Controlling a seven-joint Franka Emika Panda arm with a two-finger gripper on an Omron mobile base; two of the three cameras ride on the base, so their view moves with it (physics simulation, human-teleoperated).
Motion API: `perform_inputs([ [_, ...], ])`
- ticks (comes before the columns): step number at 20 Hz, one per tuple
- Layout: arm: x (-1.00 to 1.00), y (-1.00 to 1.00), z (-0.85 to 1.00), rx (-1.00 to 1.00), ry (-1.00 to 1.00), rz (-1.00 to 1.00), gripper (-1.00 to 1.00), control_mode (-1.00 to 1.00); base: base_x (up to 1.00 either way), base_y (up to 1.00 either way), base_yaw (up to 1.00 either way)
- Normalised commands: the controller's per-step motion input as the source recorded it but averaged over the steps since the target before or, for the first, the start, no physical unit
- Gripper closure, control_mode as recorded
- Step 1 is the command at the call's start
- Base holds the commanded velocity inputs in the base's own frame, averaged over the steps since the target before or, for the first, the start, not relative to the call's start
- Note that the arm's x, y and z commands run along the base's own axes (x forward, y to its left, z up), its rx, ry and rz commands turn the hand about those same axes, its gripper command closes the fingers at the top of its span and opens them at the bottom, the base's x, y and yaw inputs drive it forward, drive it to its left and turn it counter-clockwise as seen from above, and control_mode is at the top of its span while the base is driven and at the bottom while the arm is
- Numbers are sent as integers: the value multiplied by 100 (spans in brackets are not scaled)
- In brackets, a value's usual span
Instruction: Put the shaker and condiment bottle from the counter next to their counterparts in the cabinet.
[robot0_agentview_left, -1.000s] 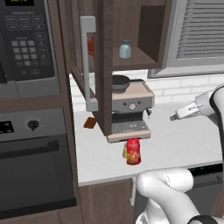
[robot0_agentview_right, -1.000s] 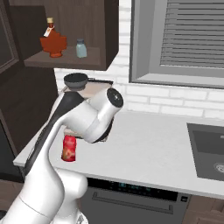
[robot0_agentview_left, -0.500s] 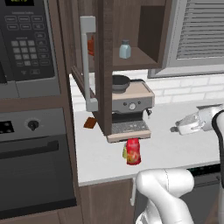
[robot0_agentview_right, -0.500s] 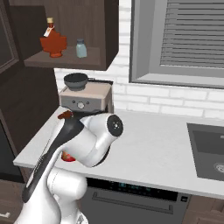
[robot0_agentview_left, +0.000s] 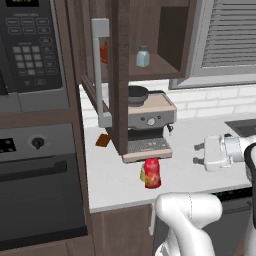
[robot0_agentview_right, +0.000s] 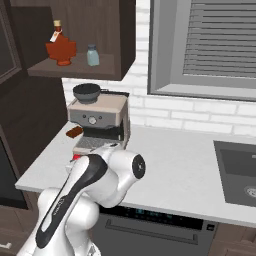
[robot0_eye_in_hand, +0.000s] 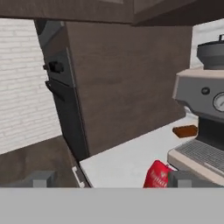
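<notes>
My hand (robot0_agentview_left: 199, 154) hangs level above the surface (robot0_agentview_left: 190, 145), its two fingers spread wide apart with nothing between them, pointing sideways toward the coffee machine (robot0_agentview_left: 147, 127). There is bare white surface under it and all around it.

Ahead of my fingers and lower down, the condiment bottle (robot0_agentview_left: 152, 173) stands close to the front edge of the surface, just in front of the coffee machine's drip tray. In my hand view the bottle (robot0_eye_in_hand: 156, 176) sits low, just beside the tray corner, well beyond my fingertips. A yellowish patch shows at the bottle's far side from me; I cannot tell whether that is the shaker or the label.

Beyond the bottle, past the machine, a small brown block (robot0_agentview_left: 103, 140) lies on the surface near the wall of the tall oven unit (robot0_agentview_left: 42, 180).

Above and ahead of my hand the cabinet (robot0_agentview_left: 145, 45) stands open, its door (robot0_agentview_left: 105, 75) swung out over the surface with the long grey handle facing away from me. On its shelf the pale blue-grey shaker (robot0_agentview_left: 143, 56) stands near the shelf's front edge, and the orange-red bottle (robot0_agentview_right: 61, 46) is just beside it, further from me. The shelf is bare on the near side of the shaker.
</notes>
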Motion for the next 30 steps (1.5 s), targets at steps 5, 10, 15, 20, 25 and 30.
perform_inputs([
  [5,0,11,-27,0,-4,24,-100,-100,0,0,0],
  [10,22,2,-25,0,0,3,-100,-100,0,0,0],
  [15,26,0,-25,0,0,0,-100,-100,0,0,0],
  [20,12,0,-27,0,0,0,-100,-100,0,0,0],
  [25,8,1,-34,0,0,0,-100,-100,0,0,0],
  [30,33,2,-26,2,3,0,-100,-100,0,0,0],
])
